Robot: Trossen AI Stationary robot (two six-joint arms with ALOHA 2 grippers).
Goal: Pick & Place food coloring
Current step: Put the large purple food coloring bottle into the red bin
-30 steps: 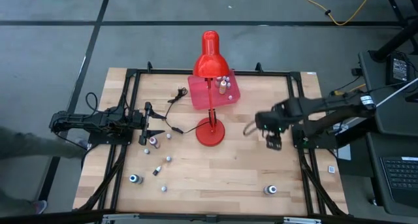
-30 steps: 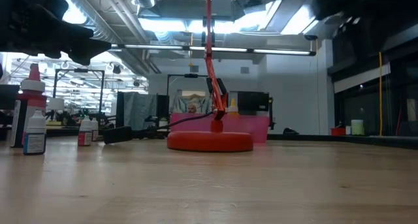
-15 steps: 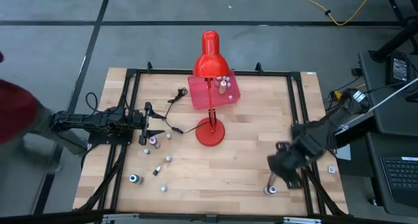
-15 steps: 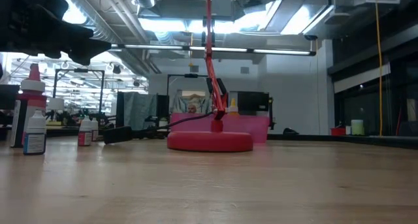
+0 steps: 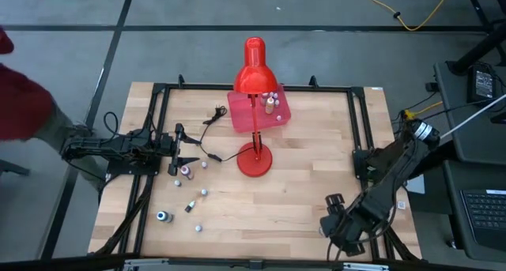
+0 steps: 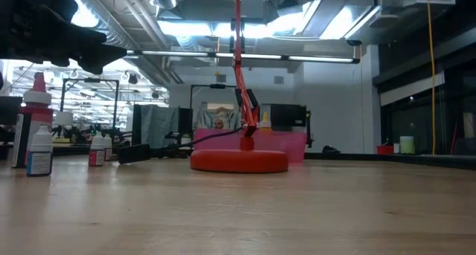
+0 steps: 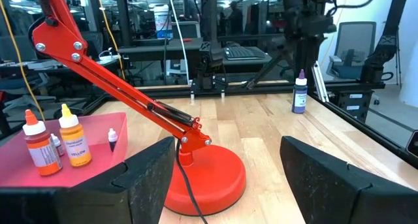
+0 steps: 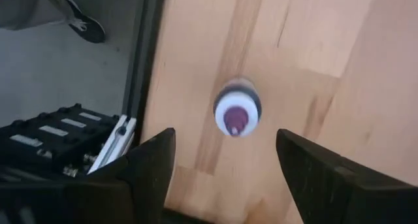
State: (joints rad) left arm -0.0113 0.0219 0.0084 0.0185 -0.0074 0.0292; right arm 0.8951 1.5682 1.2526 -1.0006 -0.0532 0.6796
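Workshop floor and rack frames surround a wooden table (image 5: 261,200) bordered by a black frame.

**Right gripper (image 8: 225,185).** Fingers stand wide apart and hold nothing. They point down over a single purple bottle (image 8: 238,112) of food coloring standing upright near the table's front right corner; the bottle sits centred in the gap between the two fingers but is not touched.

**Risks.**
- The bottle is small and light. If one finger meets it first on descent, it is likely to tip and roll toward the nearby table edge.
- Closing on the tapered cap rather than the body could squeeze the bottle out of the grip.
- The route to the pink tray (image 5: 243,113) passes the red desk lamp (image 5: 254,77); a low carry could strike its arm or base.

**Arm pose.** The right arm reaches from its base at the right edge toward the front corner, wrist bent downward.

**Left gripper (image 5: 186,151).** It waits raised at the left side, fingers open and empty, just beside a group of loose bottles (image 5: 186,171). Several bottles already stand in the tray.
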